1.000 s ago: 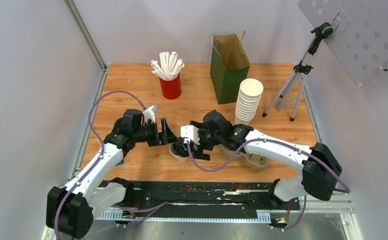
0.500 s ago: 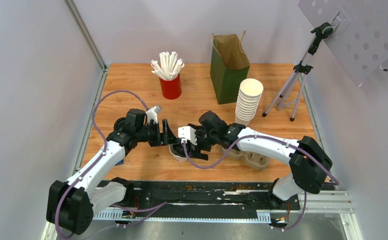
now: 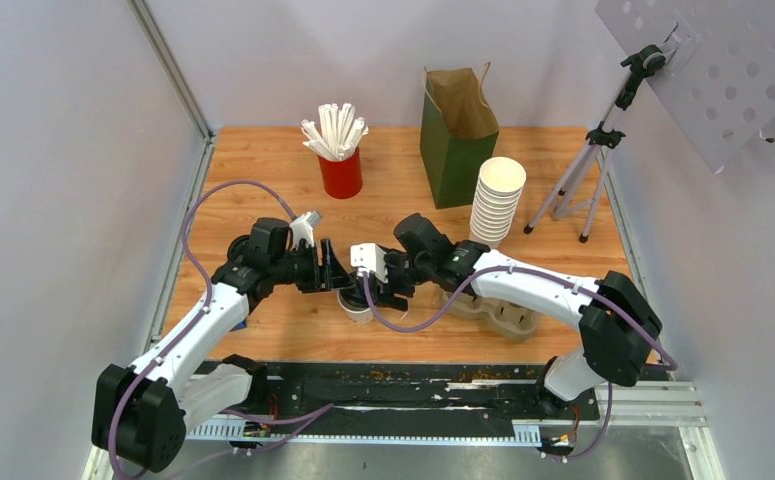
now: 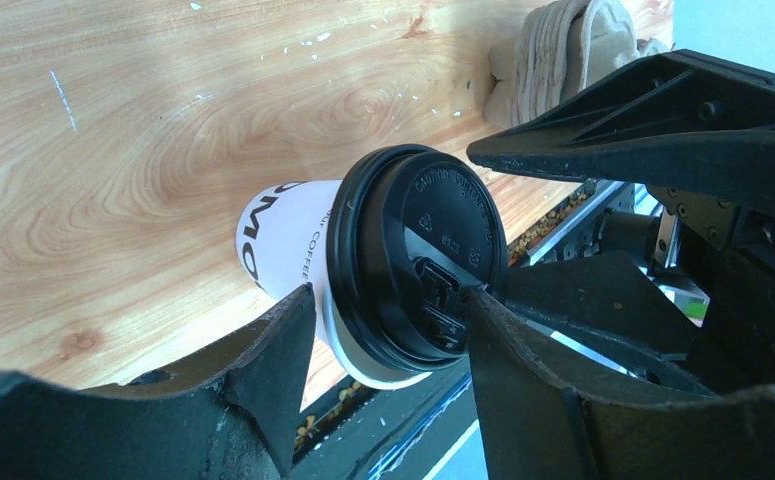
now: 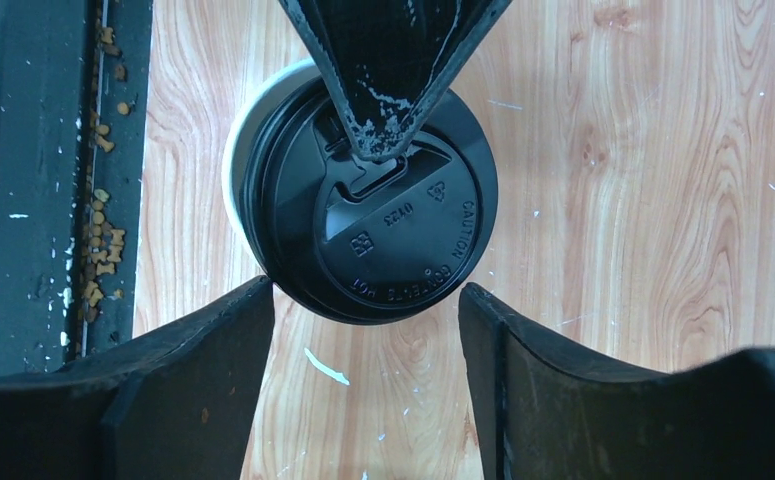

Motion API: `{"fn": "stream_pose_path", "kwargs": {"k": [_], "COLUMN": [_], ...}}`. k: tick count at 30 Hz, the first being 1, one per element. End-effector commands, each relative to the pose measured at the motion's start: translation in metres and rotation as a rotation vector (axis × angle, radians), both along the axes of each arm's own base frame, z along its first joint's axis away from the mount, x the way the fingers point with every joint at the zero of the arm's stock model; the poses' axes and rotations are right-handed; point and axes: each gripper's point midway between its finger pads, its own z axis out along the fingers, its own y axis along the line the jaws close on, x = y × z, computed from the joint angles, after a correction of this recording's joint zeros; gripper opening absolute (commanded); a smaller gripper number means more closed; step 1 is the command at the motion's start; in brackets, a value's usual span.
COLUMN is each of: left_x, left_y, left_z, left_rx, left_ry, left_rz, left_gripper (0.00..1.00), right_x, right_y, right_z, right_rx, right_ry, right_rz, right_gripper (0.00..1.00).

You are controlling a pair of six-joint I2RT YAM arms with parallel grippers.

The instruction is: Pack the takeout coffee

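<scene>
The left gripper (image 4: 388, 298) reaches in from the left, its fingers (image 4: 263, 370) parted either side of the black lid of the takeout coffee (image 4: 413, 250), close at its rim; whether they press it I cannot tell. The cup sits on the table (image 3: 263, 190) towards its near edge, between both grippers. The right gripper (image 5: 366, 295) is open, the lid just beyond its fingertips

Overhead camera looks down; wrist cameras closely share the takeout coffee (image 4: 418, 265).
</scene>
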Motion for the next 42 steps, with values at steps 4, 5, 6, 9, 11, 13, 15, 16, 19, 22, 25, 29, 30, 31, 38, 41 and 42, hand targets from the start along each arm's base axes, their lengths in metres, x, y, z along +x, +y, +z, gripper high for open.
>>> {"fn": "stream_pose_path", "kwargs": {"k": [4, 5, 6, 9, 11, 13, 15, 16, 19, 22, 25, 29, 30, 31, 38, 41, 42], "left_x": [0.004, 0.004, 0.004, 0.003, 0.003, 0.003, 0.002, 0.002, 0.000, -0.002, -0.004, -0.005, -0.005, -0.005, -0.010, -0.013, -0.014], "left_y": [-0.002, -0.002, -0.001, 0.000, 0.001, 0.002, 0.004, 0.006, 0.009, 0.008, 0.008, 0.007, 0.007, 0.007, 0.012, 0.012, 0.012], "left_z": [0.016, 0.016, 0.015, 0.013, 0.013, 0.013, 0.014, 0.014, 0.015, 0.015, 0.011, 0.009, 0.010, 0.011, 0.009, 0.009, 0.009], "left_rx": [-0.007, -0.005, -0.003, 0.009, 0.015, 0.020, 0.032, 0.041, 0.055, 0.046, 0.044, 0.042, 0.041, 0.042, 0.064, 0.060, 0.059], "left_ry": [-0.062, -0.061, -0.060, -0.053, -0.050, -0.050, -0.048, -0.050, -0.053, -0.053, -0.043, -0.039, -0.041, -0.042, -0.037, -0.039, -0.039], "left_rz": [-0.011, -0.008, -0.007, -0.003, 0.000, 0.000, 0.004, 0.008, 0.013, 0.013, 0.010, 0.001, 0.001, 0.001, -0.003, -0.005, -0.006], "left_gripper": [0.62, 0.62, 0.62, 0.61, 0.60, 0.58, 0.58, 0.58, 0.58, 0.57, 0.54, 0.49, 0.47, 0.47, 0.51, 0.52, 0.53], "right_x": [0.000, 0.000, -0.001, -0.003, -0.005, -0.007, -0.009, -0.010, -0.010, -0.009, -0.011, -0.012, -0.012, -0.013, 0.005, 0.018, 0.020], "right_y": [0.019, 0.018, 0.018, 0.018, 0.018, 0.019, 0.019, 0.019, 0.016, 0.014, 0.014, 0.015, 0.015, 0.014, 0.016, 0.014, 0.013], "right_z": [0.026, 0.025, 0.025, 0.026, 0.027, 0.030, 0.033, 0.034, 0.039, 0.045, 0.053, 0.064, 0.066, 0.069, 0.081, 0.079, 0.076], "right_rx": [0.087, 0.085, 0.084, 0.084, 0.085, 0.089, 0.093, 0.094, 0.095, 0.103, 0.122, 0.163, 0.173, 0.183, 0.241, 0.237, 0.223], "right_ry": [0.011, 0.014, 0.018, 0.026, 0.033, 0.037, 0.038, 0.040, 0.038, 0.033, 0.046, 0.067, 0.074, 0.085, 0.146, 0.189, 0.214], "right_rz": [0.032, 0.031, 0.032, 0.037, 0.039, 0.040, 0.044, 0.046, 0.036, 0.017, 0.000, -0.036, -0.044, -0.058, -0.257, -0.395, -0.432], "right_gripper": [0.66, 0.66, 0.66, 0.67, 0.68, 0.68, 0.70, 0.72, 0.76, 0.80, 0.81, 0.81, 0.81, 0.81, 0.79, 0.78, 0.78]}}
